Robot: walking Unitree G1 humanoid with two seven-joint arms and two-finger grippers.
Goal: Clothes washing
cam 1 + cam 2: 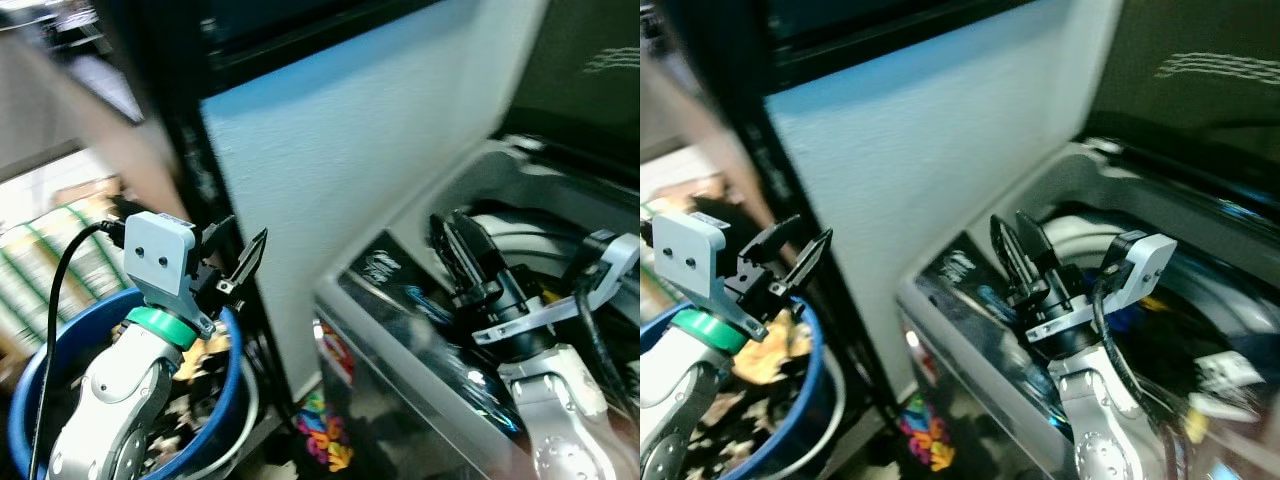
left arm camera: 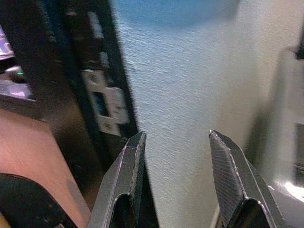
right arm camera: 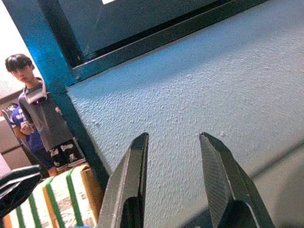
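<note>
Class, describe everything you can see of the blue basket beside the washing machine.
The blue basket is a round tub that looks like plastic, with a thick smooth rim, standing low at the robot's left, beside the washing machine. It holds a dark jumble of clothes, one piece tan. The left gripper hangs open and empty above its rim.

Person [image 3: 40, 118] stands by green-strapped boxes [image 3: 64, 194], beside textured blue wall [image 3: 199, 90].

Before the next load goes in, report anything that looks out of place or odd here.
Nothing stands out. The left gripper hangs open and empty over the blue basket of clothes; the right gripper is open and empty above the open washer. The head views are blurred, so small faults could be missed.
</note>
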